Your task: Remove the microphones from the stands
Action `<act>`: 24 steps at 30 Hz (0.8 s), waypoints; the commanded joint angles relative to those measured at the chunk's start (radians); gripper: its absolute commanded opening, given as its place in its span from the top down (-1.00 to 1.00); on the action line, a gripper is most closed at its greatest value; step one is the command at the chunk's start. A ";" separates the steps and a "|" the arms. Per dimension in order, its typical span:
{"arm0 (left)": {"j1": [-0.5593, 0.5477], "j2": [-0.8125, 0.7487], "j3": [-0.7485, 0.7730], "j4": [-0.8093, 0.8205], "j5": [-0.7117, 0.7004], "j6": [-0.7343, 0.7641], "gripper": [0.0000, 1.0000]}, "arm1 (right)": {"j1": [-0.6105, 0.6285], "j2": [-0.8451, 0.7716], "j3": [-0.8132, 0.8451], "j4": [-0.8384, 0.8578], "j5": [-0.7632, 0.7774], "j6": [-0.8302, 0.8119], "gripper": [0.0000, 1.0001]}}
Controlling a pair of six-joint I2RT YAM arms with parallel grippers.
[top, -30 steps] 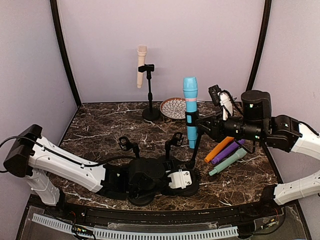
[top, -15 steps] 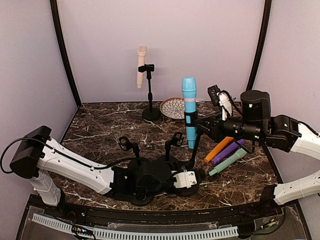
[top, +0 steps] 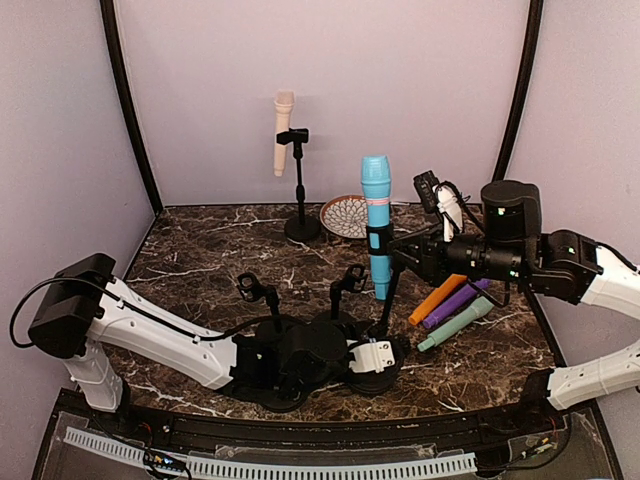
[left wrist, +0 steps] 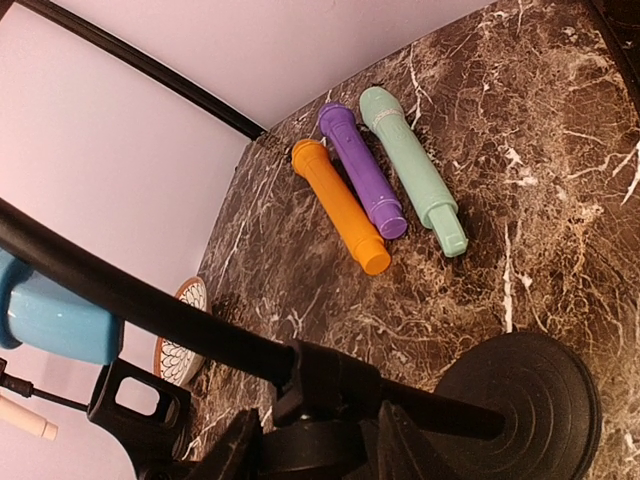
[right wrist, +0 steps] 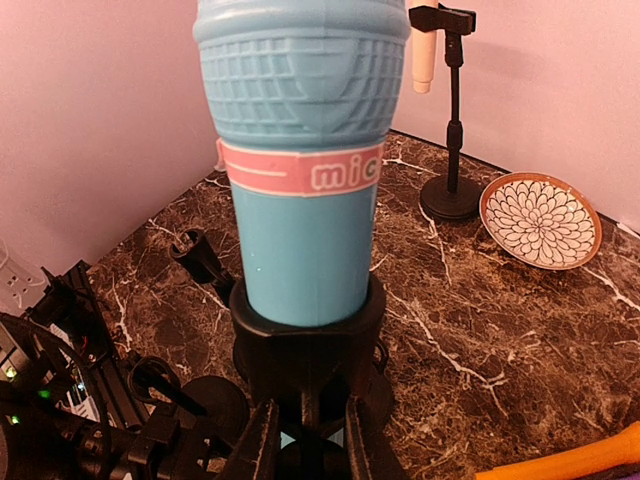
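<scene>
Marble tabletop (top: 200,250), lilac walls (top: 400,80); right fingers (right wrist: 262,450) tight on microphone clip (right wrist: 308,345); left fingers (left wrist: 238,452), grip unclear

Bright, even light, only soft shadows on the table (top: 200,250); near stand pole (left wrist: 130,295) slightly blurred

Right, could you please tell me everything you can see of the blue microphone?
The blue microphone looks like light blue plastic, with a grid-textured head and a pink band lettered "mic". It stands upright over the right half of the dark marble table, its body seated in the black clip of a stand. The right hand is shut on that clip.
</scene>
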 commanded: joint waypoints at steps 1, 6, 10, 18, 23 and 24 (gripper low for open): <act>0.002 0.003 0.012 0.026 -0.014 0.021 0.19 | 0.009 -0.026 0.016 0.166 -0.008 0.010 1.00; 0.002 0.005 0.011 0.037 -0.028 0.019 0.36 | 0.009 -0.025 0.012 0.168 -0.002 0.010 1.00; 0.004 0.002 0.014 0.022 -0.017 -0.020 0.53 | 0.009 -0.022 0.010 0.163 -0.001 0.009 1.00; 0.069 -0.085 0.026 -0.180 0.187 -0.320 0.69 | 0.009 -0.027 0.009 0.147 -0.017 -0.015 1.00; 0.116 -0.120 0.052 -0.275 0.396 -0.518 0.71 | 0.009 -0.032 0.009 0.145 -0.023 -0.024 1.00; 0.126 -0.123 0.056 -0.298 0.417 -0.538 0.71 | 0.008 -0.031 0.009 0.145 -0.022 -0.023 1.00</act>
